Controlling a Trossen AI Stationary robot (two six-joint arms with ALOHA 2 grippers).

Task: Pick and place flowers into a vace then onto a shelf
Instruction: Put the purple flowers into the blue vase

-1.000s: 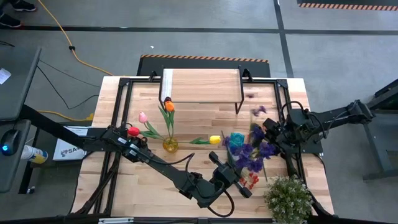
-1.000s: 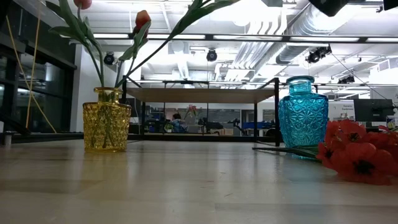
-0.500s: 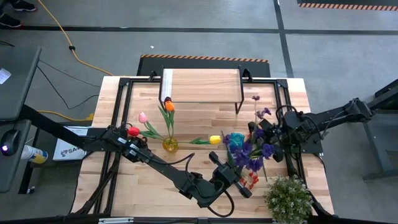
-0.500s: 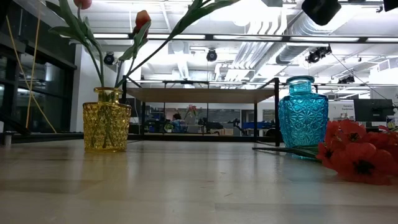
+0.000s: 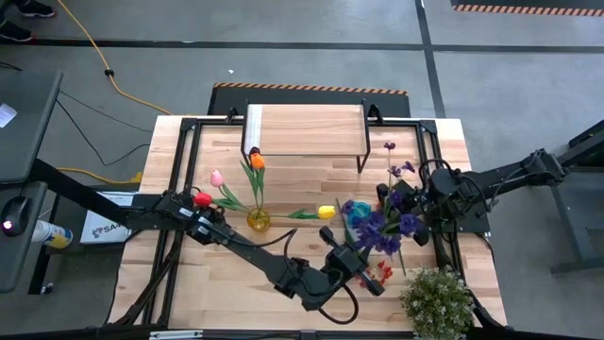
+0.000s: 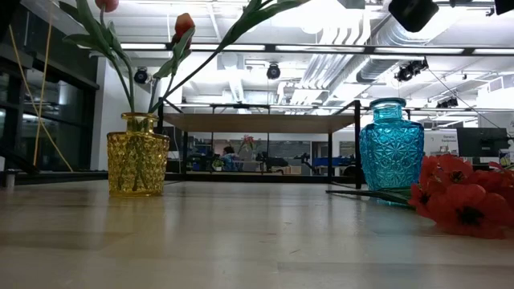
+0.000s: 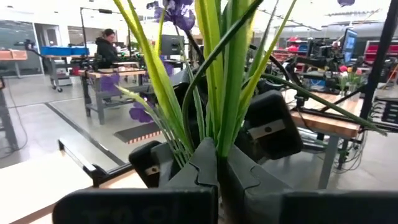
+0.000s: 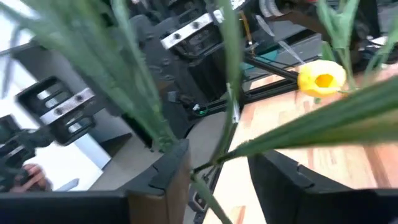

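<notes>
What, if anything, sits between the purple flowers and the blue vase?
Nothing visible. The purple flowers hang right over the blue vase, with stems pinched in the left claw and the right claw around them.

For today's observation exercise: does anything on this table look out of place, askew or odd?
Yes. The red flower spray lies flat on the tabletop beside the blue vase, not in a vase. In the yellow vase, one yellow tulip leans far sideways, almost level.
</notes>
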